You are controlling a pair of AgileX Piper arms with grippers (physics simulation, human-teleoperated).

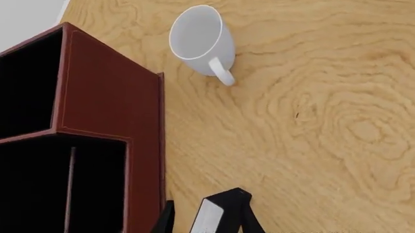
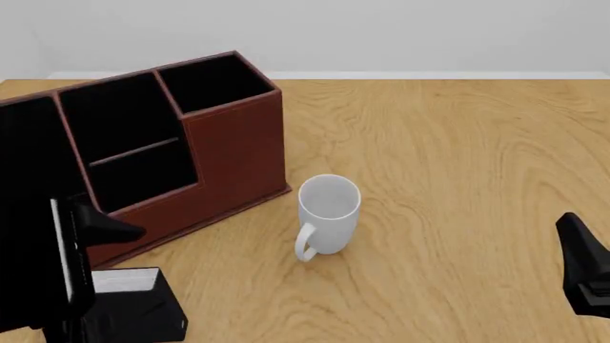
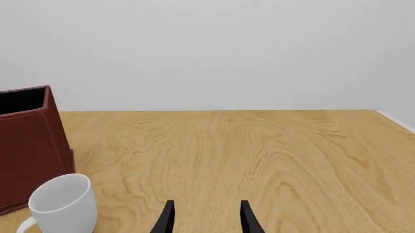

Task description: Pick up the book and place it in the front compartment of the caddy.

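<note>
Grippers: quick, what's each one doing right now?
Left gripper: open over the book.
Right gripper: open, holding nothing.

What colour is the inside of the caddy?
Black inside the reddish-brown caddy; the front view shows it best.

Matte black arms, slim tapered black fingers (image 3: 247, 216).

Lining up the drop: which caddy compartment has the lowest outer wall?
The front compartment of the caddy, just behind the stepped-down wall; the compartments behind it have taller walls.
</note>
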